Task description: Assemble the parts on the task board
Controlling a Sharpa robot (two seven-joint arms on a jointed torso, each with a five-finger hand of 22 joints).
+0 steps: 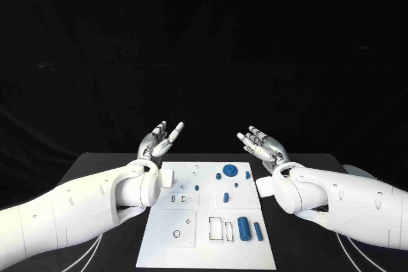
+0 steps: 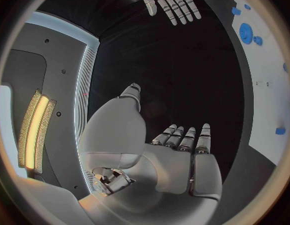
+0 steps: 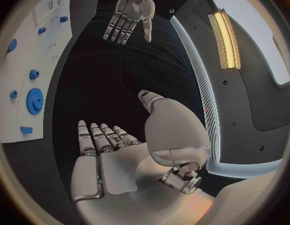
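both the left hand (image 1: 161, 140) and right hand (image 1: 263, 144) hover spread and empty above the task board (image 1: 188, 236); its small blue parts (image 1: 243, 228) look light, rigid, best pinched at their sides

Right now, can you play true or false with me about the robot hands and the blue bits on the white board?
1. The left hand holds a blue part. False: it holds nothing, its fingers apart.
2. The right hand is open and empty. True.
3. The big blue gear lies on the task board. True.
4. Both hands press down on the board. False: both are raised beyond its far edge, touching nothing.
5. The long blue cylinder lies at the board's near end. True.
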